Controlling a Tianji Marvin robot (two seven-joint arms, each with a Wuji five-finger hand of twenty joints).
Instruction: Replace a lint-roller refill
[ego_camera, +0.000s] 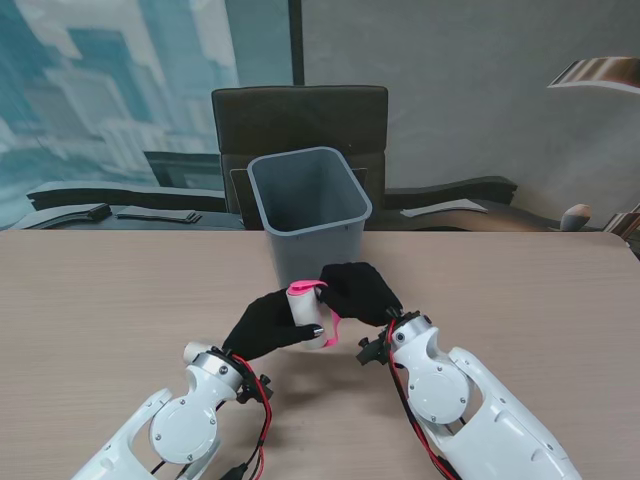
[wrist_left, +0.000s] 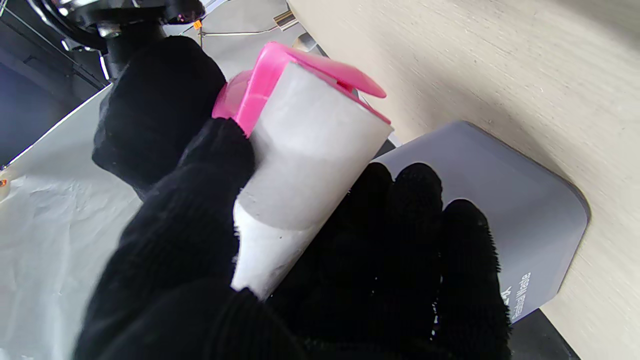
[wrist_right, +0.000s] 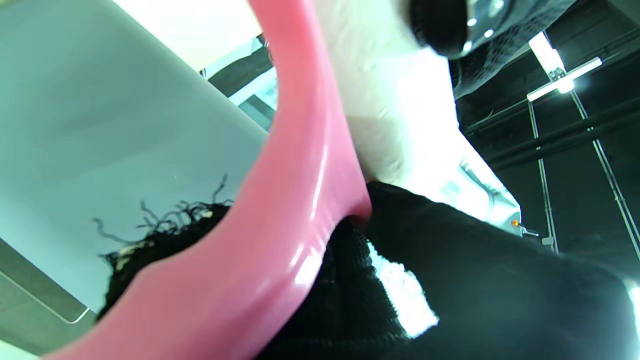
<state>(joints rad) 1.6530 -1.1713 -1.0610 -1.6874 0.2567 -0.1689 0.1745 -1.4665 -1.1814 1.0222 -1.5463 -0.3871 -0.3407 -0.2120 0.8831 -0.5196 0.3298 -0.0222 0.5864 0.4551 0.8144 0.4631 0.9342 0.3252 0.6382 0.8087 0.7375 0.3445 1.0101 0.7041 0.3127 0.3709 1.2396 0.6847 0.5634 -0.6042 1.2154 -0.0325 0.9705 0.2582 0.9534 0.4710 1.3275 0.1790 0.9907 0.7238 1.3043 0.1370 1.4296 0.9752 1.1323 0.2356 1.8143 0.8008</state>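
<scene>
A pink lint roller with a white refill roll (ego_camera: 305, 312) is held above the table between both black-gloved hands, just in front of the grey bin (ego_camera: 308, 205). My left hand (ego_camera: 268, 325) wraps the white roll (wrist_left: 305, 170), thumb on one side and fingers on the other. My right hand (ego_camera: 362, 292) is closed on the pink handle (wrist_right: 280, 210), which fills the right wrist view. The pink frame end (wrist_left: 280, 80) caps the roll's far end.
The grey waste bin (wrist_left: 505, 210) stands open-topped at the table's far middle. A dark office chair (ego_camera: 298, 120) sits behind it beyond the table edge. Bare wood table (ego_camera: 110, 300) spreads on both sides.
</scene>
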